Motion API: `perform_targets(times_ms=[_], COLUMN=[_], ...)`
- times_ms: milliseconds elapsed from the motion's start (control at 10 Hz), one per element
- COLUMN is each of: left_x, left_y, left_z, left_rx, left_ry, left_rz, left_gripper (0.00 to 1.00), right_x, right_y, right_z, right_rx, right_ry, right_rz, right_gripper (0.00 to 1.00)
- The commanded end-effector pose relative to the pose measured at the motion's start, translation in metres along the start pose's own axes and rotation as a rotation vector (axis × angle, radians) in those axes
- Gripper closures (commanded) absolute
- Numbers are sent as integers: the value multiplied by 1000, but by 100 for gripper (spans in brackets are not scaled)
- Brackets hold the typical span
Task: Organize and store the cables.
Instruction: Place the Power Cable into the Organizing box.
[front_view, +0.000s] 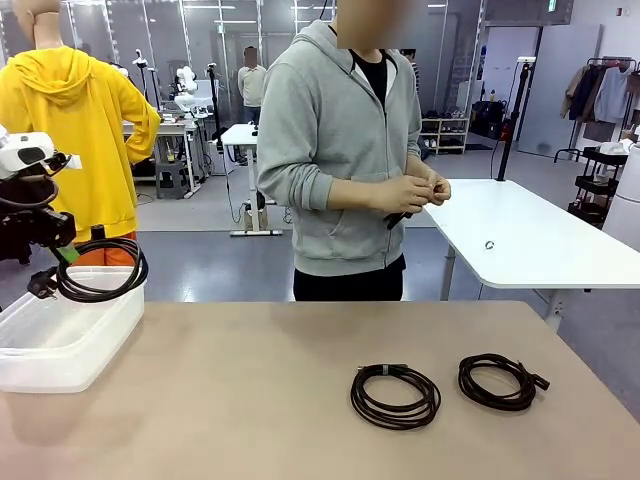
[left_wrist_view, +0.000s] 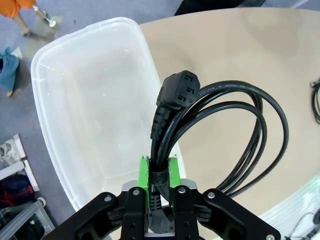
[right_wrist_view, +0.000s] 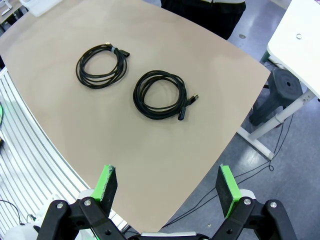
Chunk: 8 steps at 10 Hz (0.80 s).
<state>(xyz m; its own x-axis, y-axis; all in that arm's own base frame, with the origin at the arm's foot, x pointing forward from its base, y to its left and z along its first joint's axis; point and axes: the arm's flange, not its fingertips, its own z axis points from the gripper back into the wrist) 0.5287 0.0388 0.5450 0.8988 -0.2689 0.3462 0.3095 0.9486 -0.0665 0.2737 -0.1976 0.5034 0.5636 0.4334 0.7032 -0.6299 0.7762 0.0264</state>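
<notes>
My left gripper (left_wrist_view: 159, 172) is shut on a thick black coiled cable (left_wrist_view: 240, 135), pinching it at its tie, and holds it above the clear plastic bin (left_wrist_view: 85, 100). In the front view that cable (front_view: 100, 270) hangs over the bin's (front_view: 60, 345) far right corner at the far left. Two more coiled cables lie on the tan table: one (front_view: 395, 396) near the middle front, one (front_view: 500, 380) to its right. My right gripper (right_wrist_view: 162, 185) is open high above the table, with both coils (right_wrist_view: 100, 64) (right_wrist_view: 161, 95) well ahead of it.
A person in a grey hoodie (front_view: 345, 150) stands at the far edge with both hands (front_view: 415, 192) together at the waist, holding something small and dark. A white table (front_view: 530, 235) stands behind to the right. The tan table (front_view: 250, 400) is bare between bin and coils.
</notes>
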Motion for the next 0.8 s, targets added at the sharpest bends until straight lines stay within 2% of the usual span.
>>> perform_targets(times_ms=[0, 300, 600, 700], left_x=[3, 2, 13, 15], left_y=[-7, -5, 55, 72], left_z=[0, -2, -22, -32], left_rx=[3, -2, 6, 3], left_ry=[0, 2, -5, -20], left_rz=[-7, -9, -88, -70], left_gripper=[82, 82, 82, 82], right_x=[-2, -2, -2, -2], right_y=[0, 0, 0, 0], right_z=[1, 1, 1, 1], right_rx=[9, 9, 9, 9], right_ry=[-6, -6, -6, -6], right_rz=[16, 16, 16, 16], right_gripper=[0, 0, 0, 0])
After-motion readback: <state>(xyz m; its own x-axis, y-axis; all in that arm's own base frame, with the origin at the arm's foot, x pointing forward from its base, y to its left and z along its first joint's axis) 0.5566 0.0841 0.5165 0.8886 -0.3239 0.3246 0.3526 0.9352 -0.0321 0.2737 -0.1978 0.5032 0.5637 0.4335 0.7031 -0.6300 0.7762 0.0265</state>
